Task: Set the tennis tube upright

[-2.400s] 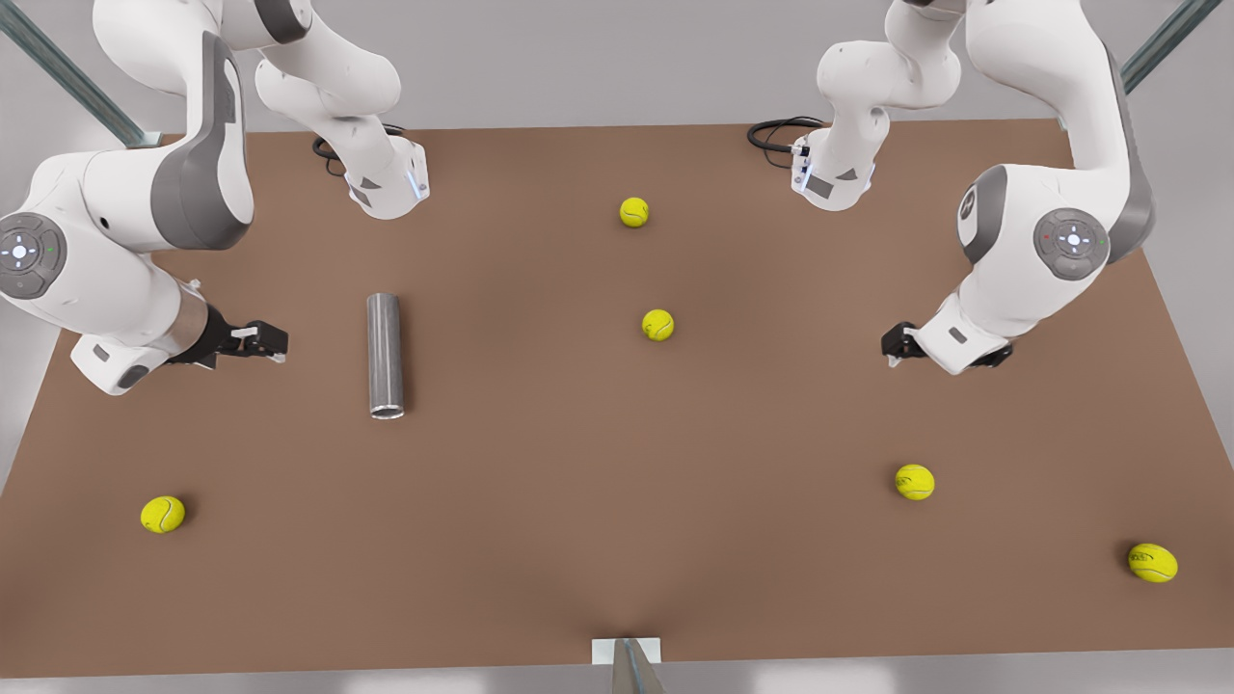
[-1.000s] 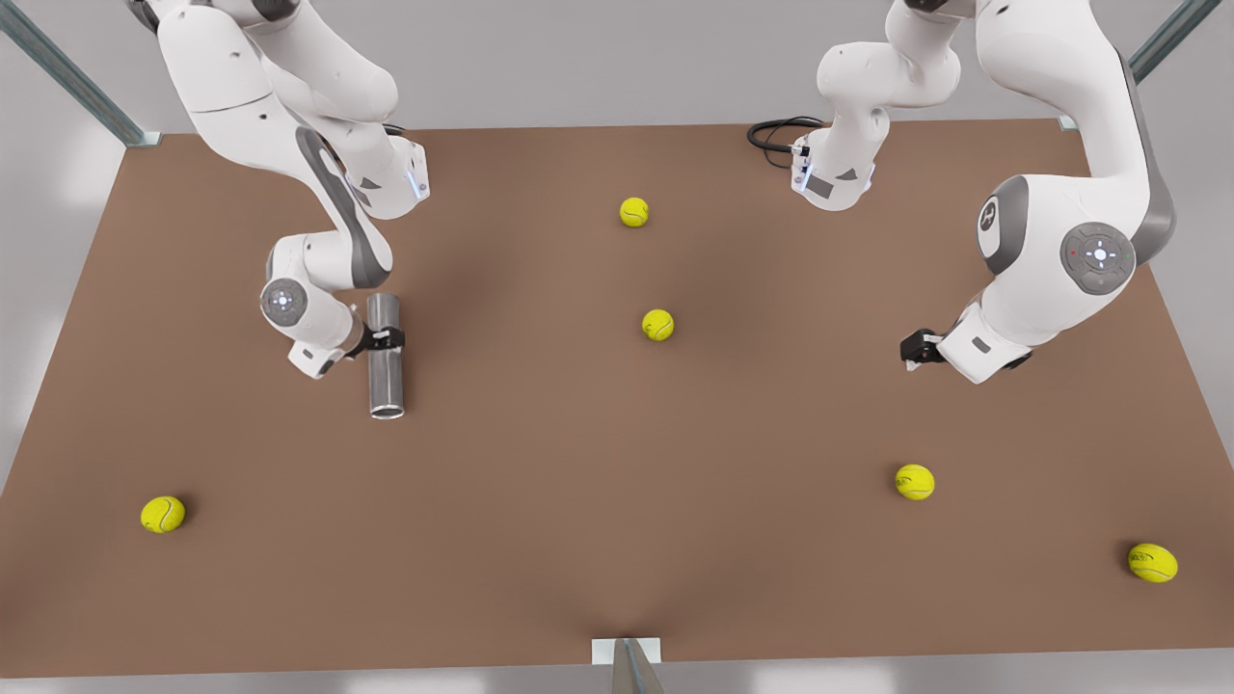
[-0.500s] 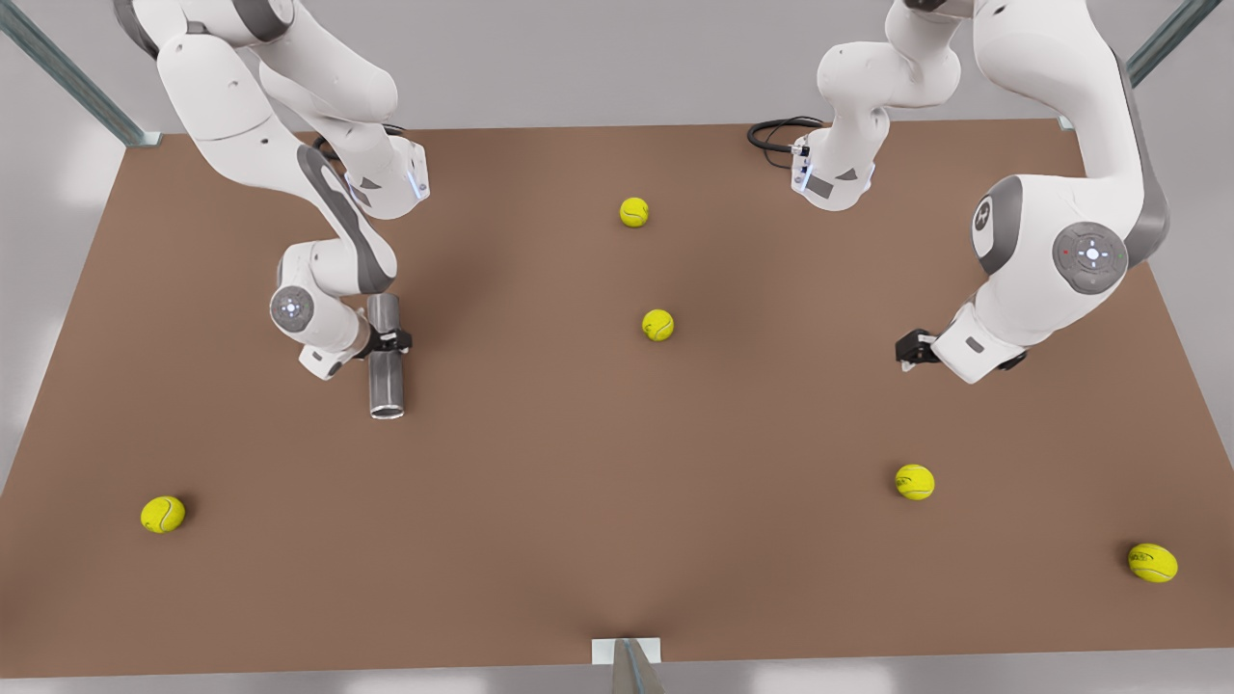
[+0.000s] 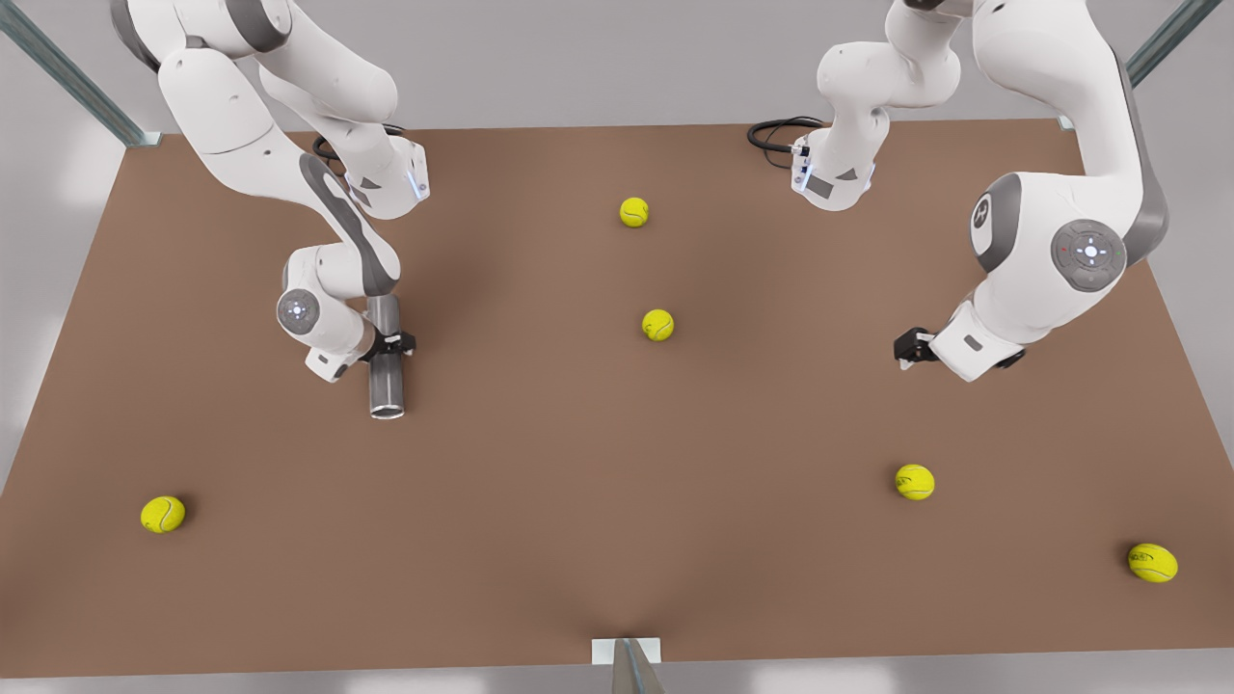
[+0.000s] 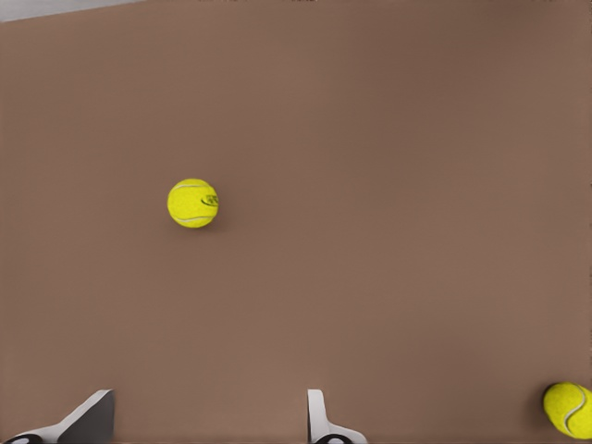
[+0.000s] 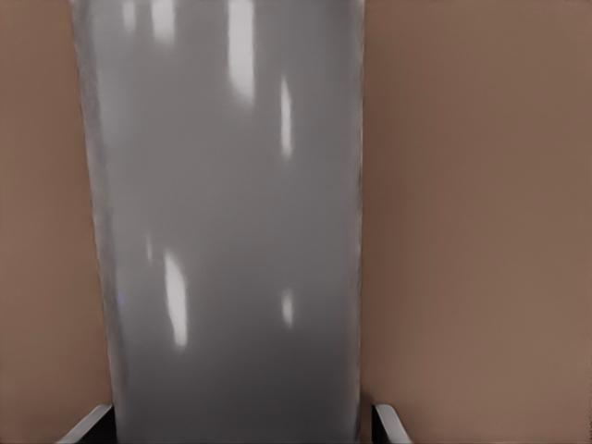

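Observation:
The tennis tube (image 4: pixel 386 386), a slim grey metallic cylinder, lies flat on the brown table (image 4: pixel 617 501) at the front view's left, its lighter rim toward the near edge. My right gripper (image 4: pixel 390 344) is down over the tube's middle. In the right wrist view the tube (image 6: pixel 231 231) runs between the two fingertips (image 6: pixel 92 427), which stand just outside its sides, so the right gripper (image 6: pixel 236 427) is open around it. My left gripper (image 4: pixel 904 349) waits at the front view's right, above the table. In the left wrist view the left gripper (image 5: pixel 208 421) is open with nothing between its fingers.
Several yellow tennis balls lie scattered: one at the far middle (image 4: pixel 633 212), one in the centre (image 4: pixel 657 325), one near left (image 4: pixel 162 514), two near right (image 4: pixel 914 481) (image 4: pixel 1152 562). Two balls (image 5: pixel 192 203) (image 5: pixel 569 410) lie below the left wrist camera. Arm bases stand at the far edge.
The right arm swung in from the left onto the tube, then slid slightly along it toward the rim end. The tube has not moved. The left arm shifted only slightly.

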Robot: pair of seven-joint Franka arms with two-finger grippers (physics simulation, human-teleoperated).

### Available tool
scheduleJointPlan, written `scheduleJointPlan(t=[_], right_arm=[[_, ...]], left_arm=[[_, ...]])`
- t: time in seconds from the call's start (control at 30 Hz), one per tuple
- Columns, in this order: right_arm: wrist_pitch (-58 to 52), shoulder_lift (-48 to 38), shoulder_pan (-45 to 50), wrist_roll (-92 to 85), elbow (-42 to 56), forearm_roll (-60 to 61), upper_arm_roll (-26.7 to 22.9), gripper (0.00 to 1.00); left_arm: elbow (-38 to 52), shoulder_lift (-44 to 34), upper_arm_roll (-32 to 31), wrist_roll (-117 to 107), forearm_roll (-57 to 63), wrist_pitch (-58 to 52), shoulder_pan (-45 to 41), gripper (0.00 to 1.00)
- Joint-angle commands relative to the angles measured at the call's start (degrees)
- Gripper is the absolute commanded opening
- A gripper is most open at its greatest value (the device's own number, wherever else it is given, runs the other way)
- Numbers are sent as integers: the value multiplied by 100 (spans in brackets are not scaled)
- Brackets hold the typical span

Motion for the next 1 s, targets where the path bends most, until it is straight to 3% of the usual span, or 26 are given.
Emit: scheduleJointPlan(t=[0.0, 0.97], right_arm=[[9, 4, -5, 7, -3, -34, 0, 90], [158, 22, 21, -63, -82, -192, -9, 79]], left_arm=[[-5, -1, 0, 1, -2, -1, -6, 99], [4, -97, 0, -52, -2, -115, 47, 99]])
